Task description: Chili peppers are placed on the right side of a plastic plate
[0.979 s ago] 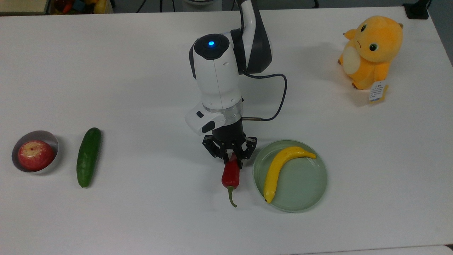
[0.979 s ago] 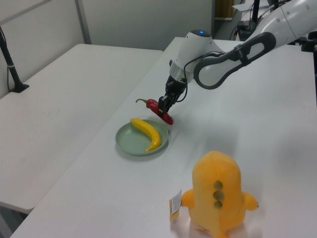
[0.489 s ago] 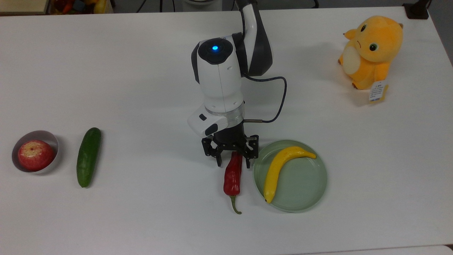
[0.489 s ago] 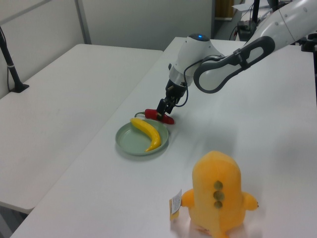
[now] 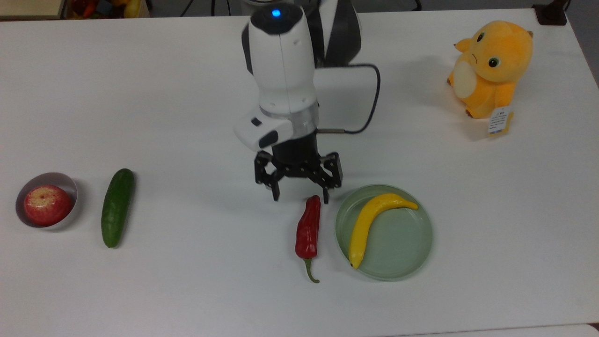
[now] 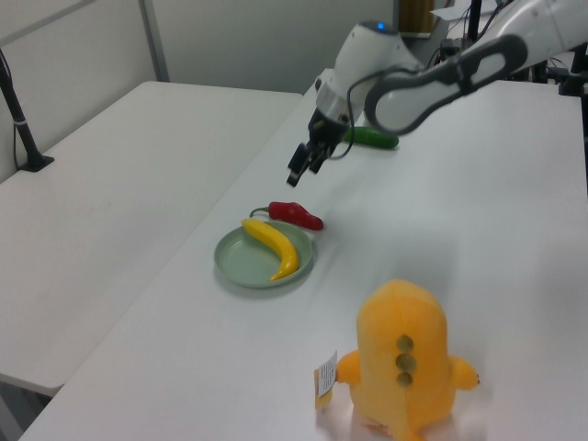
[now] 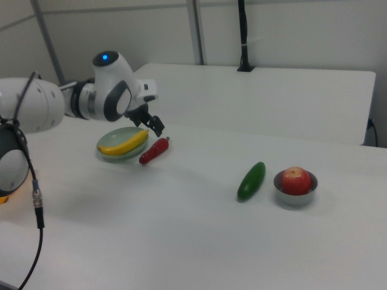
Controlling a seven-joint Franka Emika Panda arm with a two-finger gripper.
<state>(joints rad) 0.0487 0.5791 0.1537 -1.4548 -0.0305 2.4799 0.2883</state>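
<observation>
Because the chili pepper [image 5: 308,229] now lies flat on the bench [image 5: 187,290], my hand [image 5: 299,195] hangs above it with its fingers spread apart and nothing between them; in the left view it sits clear of the bench, up and away from the red pod [image 6: 296,213]. The chili rests lengthwise just beside the plastic plate [image 5: 402,262], on the top view's left of it, tip toward my hand and green stem curling away toward the near edge; in the right view it lies on the right view's right of the plate [image 7: 109,156], which I take to be the side the task means. I cannot tell whether the pod touches the rim or stands a hair off it; it looks apart. I judge the placing done, with only the retreat of the arm left. The plate itself carries a yellow banana [image 5: 369,224], which is why the chili sits outside on the bare bench and not within. Farther out along the top view's left lie the dark cucumber [image 5: 117,207] and a grey bowl [image 5: 72,187] holding an apple [image 5: 47,205], well apart; an orange plush toy [image 5: 491,68] stands at the far corner.
</observation>
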